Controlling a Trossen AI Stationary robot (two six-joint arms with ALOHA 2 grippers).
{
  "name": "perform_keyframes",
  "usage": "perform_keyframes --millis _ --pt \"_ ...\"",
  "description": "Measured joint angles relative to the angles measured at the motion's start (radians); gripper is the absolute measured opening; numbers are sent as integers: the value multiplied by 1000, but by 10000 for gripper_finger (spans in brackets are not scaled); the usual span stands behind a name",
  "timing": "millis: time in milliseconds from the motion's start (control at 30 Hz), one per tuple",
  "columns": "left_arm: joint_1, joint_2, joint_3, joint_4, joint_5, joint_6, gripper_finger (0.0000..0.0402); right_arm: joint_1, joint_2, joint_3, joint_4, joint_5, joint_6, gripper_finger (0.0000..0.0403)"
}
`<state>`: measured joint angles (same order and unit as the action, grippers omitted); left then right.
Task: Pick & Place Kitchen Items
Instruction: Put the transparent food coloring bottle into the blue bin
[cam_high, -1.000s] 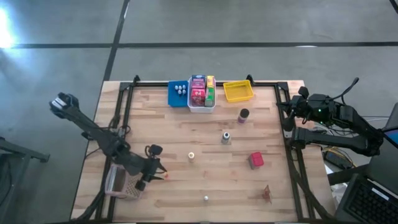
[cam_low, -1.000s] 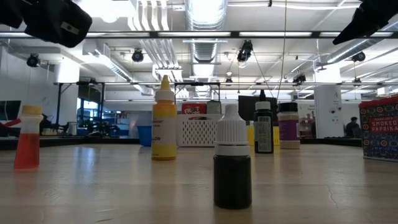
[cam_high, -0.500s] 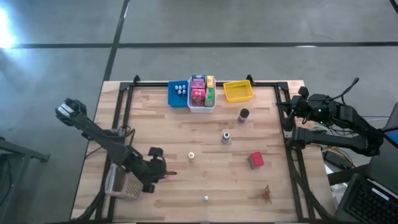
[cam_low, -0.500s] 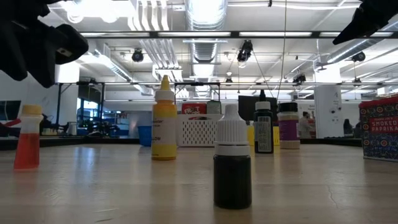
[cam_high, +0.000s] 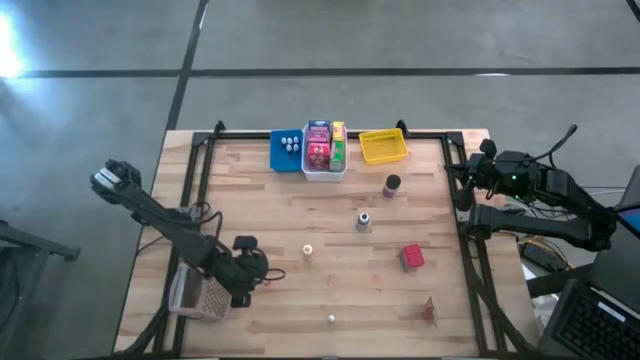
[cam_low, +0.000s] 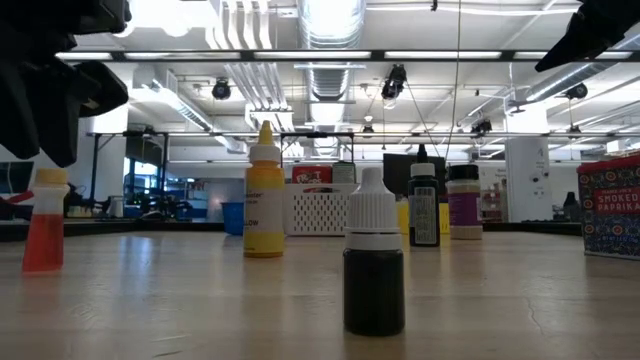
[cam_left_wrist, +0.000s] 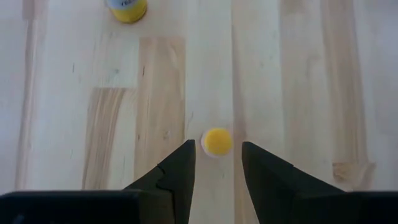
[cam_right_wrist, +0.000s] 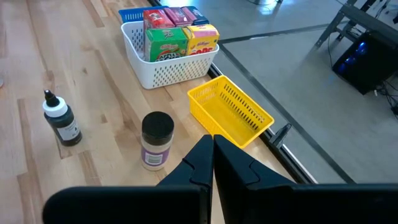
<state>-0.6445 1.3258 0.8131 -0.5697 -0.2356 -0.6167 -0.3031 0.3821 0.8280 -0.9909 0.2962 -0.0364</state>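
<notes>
- The left gripper (cam_left_wrist: 215, 163) hangs over the wooden table (cam_high: 300, 215), at the near-left part of it, just beside the pinkish mesh basket (cam_high: 197, 296).
- In the left wrist view its two dark fingers (cam_left_wrist: 176, 174) stand apart, and a small bottle with a yellow-orange cap (cam_left_wrist: 217, 141), seen from above, sits just ahead of the gap between them. The tips are beside the cap, but I cannot tell if they touch it.
- In the high view the same small bottle (cam_high: 266, 281) shows as an orange spot right at the gripper, on the side away from the basket.
- The right gripper (cam_right_wrist: 212, 153) waits at the right edge of the table, well apart from the basket, with its fingers pressed together and nothing between them.
- Far from the basket, along the back edge, stand three bins: a blue bin (cam_high: 286, 152) with tiny white balls, a white bin (cam_high: 324, 172) with pink, green and yellow boxes, and a yellow bin (cam_high: 383, 147).
- On the open wood between the basket and the bins are a purple-labelled jar with a dark lid (cam_high: 391, 185), a dark dropper bottle with a white cap (cam_high: 364, 221), a small pale bottle (cam_high: 308, 251), a red box (cam_high: 412, 257), a small dark bottle with a white cap (cam_high: 331, 319) and a small reddish item (cam_high: 429, 312).
</notes>
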Motion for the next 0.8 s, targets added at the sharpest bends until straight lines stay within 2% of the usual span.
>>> perform_keyframes --millis 200,500,800 --pt "8 35 0 1 23 -11 137 0 0 0 0 0 2 8" --pt "36 66 0 5 27 7 164 0 0 0 0 0 1 8" --pt "37 87 -1 41 44 15 163 0 0 0 0 0 0 8"
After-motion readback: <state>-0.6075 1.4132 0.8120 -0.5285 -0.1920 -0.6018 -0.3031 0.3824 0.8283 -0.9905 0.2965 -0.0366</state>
